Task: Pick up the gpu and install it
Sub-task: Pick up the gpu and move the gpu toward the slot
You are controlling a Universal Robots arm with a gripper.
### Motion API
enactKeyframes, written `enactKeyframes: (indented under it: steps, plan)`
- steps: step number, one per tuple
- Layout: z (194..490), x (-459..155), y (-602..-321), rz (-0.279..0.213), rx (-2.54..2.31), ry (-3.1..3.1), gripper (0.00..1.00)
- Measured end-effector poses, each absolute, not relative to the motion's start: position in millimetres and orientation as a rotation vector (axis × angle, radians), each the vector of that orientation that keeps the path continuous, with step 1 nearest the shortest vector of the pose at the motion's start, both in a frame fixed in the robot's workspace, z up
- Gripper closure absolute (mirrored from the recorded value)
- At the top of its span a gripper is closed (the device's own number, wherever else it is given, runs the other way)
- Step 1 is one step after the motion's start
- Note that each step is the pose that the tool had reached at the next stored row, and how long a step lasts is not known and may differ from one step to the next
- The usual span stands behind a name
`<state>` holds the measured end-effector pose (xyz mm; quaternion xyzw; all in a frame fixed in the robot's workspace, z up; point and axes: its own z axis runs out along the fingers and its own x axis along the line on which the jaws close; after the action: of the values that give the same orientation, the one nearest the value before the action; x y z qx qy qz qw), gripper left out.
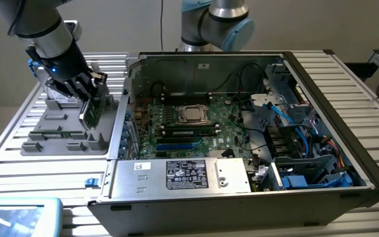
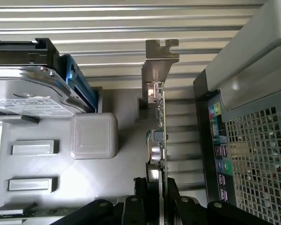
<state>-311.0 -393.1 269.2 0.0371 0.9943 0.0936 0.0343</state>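
The gpu point(image 1: 91, 111) stands on edge, roughly upright, over the grey tray point(image 1: 51, 143) at the exterior view's left, just beside the pc case point(image 1: 196, 69) but outside it. In the wrist view the gpu point(image 2: 158, 122) is seen edge-on, w/ its metal bracket point(image 2: 160, 58) at the far end from the fingers. The gripper point(image 2: 154, 185) is closed partway onto the card, jaws pinching both flat faces near one end, so it has hold of the gpu & nothing else. Can't tell if the card's lower edge is clear of the tray slot. A hard drive point(image 2: 28, 89) sits in the tray nearby, apart from the card. Step in hand looks like the lift-out. To do it well, imo: pull straight along the card's plane, no twist, since the grip is off-centre & the bracket end could sag or catch the tray; stay off the case wall point(image 2: 253, 154) close alongside
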Motion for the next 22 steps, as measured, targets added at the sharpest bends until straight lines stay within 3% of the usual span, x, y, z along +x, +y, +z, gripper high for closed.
enactKeyframes:
  steps: [22]
  plan:
    - [369, -305, -401, 0.288, 0.117, 3.072, 0.72]
